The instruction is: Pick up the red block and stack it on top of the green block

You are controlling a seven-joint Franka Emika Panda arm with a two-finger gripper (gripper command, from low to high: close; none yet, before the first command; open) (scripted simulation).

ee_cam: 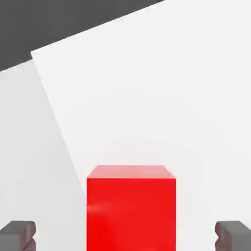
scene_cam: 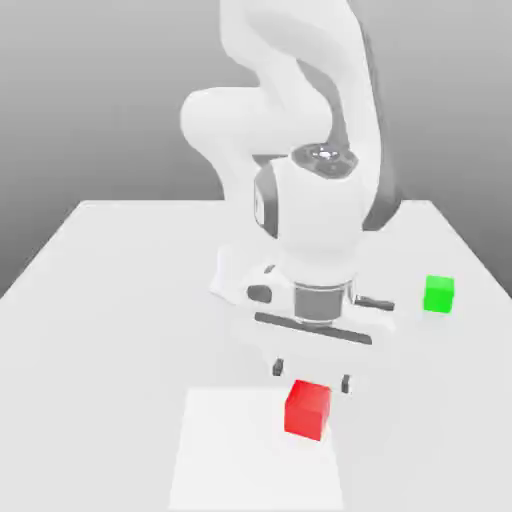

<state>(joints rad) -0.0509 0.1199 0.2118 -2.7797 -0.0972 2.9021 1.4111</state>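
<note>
Spread wide and gripping nothing, the hand [scene_cam: 312, 375] hung just above the red block [scene_cam: 307, 409], its fingertips [ee_cam: 17, 234] either side of the cube without touching. That block sat on the white square sheet; the green block [scene_cam: 438, 294] lay well apart, toward the exterior view's right.

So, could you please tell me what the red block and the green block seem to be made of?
Red block: looks like smooth, solid-coloured plastic; flat unmarked faces, crisp edges, a faint sheen on the front face. Green block: apparently the same, plain and evenly coloured, with no grain or texture. Both are simulator renders, so the true material stays open.
</note>
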